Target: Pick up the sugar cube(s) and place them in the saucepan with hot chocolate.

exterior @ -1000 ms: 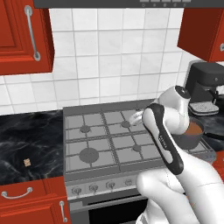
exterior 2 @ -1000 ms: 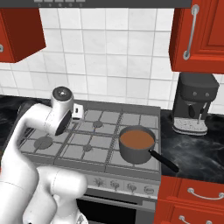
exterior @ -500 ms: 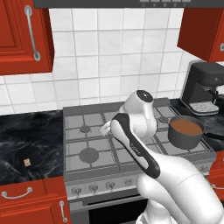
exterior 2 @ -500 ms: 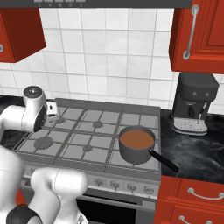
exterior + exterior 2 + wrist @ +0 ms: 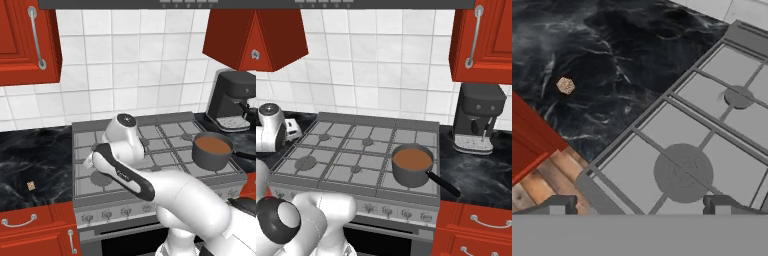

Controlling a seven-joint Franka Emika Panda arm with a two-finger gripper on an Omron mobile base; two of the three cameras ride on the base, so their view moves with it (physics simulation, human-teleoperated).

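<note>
One tan, speckled sugar cube lies on the black marble counter left of the stove; in the hand view the sugar cube is at the upper left. The other cubes are out of view. The saucepan with brown hot chocolate stands on the stove's front right burner, and from the right the saucepan shows its dark handle pointing right. My gripper hangs over the stove's front left burner, some way right of the cube. Its fingertips stand wide apart, so it is open with nothing between them.
A black coffee machine stands on the counter right of the stove. Red cabinets hang above on both sides. Red drawers with grey handles sit under the left counter, whose front edge is close to the cube.
The arm has swung from over the stove's right side to its front left burner. It now no longer blocks the saucepan in the left base view. The cube and pan have stayed put.
</note>
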